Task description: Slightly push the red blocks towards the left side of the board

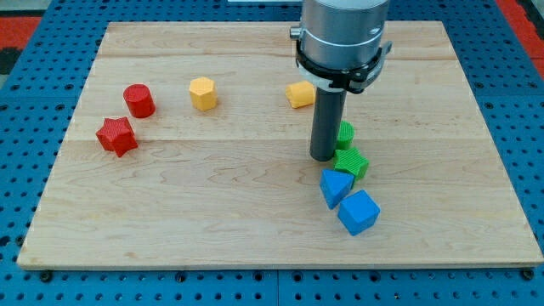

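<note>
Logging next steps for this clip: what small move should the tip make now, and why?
Probably slide my tip toward the view's left. It sits beside the green blocks, far right of the red cylinder and red star, which it must approach from their right.

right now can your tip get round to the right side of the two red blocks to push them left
Probably yes. My tip sits beside the green blocks, well to the view's right of the red cylinder and red star block; only bare wooden board lies between.

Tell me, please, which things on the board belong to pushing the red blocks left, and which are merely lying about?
Part of the job:
red cylinder
red star-shaped block
my tip, far to their right, beside the green blocks

Lying about:
yellow hexagonal block
second yellow block
two green blocks
two blue blocks
</note>
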Action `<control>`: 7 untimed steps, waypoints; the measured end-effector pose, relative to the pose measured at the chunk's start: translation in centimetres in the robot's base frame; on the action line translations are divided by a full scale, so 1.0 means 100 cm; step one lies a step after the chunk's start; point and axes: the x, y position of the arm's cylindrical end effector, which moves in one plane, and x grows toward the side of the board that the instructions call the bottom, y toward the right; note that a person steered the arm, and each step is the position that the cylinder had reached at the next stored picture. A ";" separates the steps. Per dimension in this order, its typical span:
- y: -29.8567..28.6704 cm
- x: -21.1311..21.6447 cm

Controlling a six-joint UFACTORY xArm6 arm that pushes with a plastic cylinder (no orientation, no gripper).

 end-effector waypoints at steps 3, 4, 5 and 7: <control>-0.232 -0.046; -0.249 -0.074; -0.250 -0.083; -0.245 0.045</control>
